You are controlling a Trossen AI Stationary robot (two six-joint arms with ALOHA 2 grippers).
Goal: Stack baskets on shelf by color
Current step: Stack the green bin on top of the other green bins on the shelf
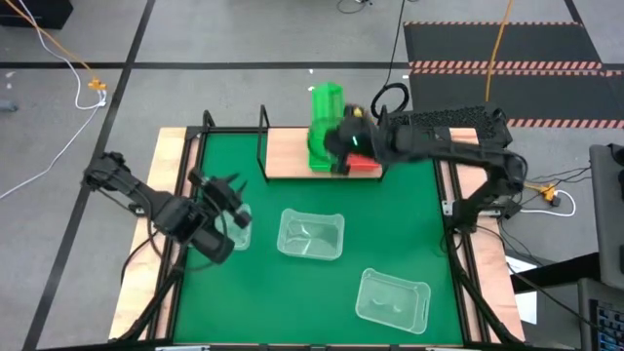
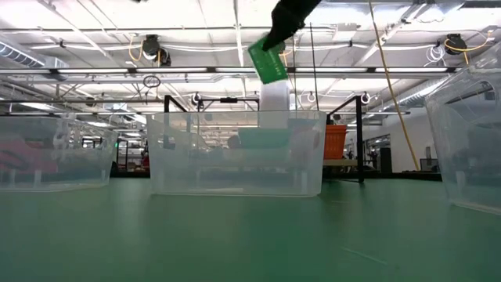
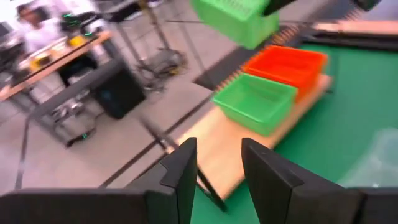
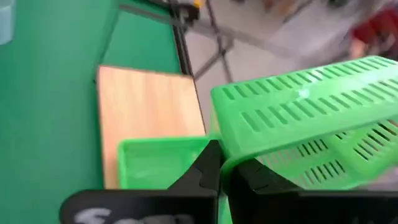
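Observation:
My right gripper (image 4: 217,171) is shut on a green basket (image 1: 327,102), held high over the shelf (image 1: 291,154). A second green basket (image 1: 320,154) and a red basket (image 1: 365,167) sit on the shelf's light-wood plank (image 4: 146,106), side by side. In the low view the held basket (image 2: 268,61) hangs tilted below the right gripper (image 2: 283,22). My left gripper (image 3: 214,168) is open, raised at the table's left side and facing the shelf. A clear basket (image 1: 238,226) lies right beside it. My right gripper pinches the green basket's side wall at its rim (image 4: 231,160) between the two fingers. The basket is lifted clear and tilted, above the green basket on the shelf (image 4: 158,163).
Two more clear baskets rest on the green mat: one in the middle (image 1: 311,235), one near the right front (image 1: 392,299). The shelf's black rod frame (image 1: 263,136) stands up at the plank's left end. The plank's left part is bare.

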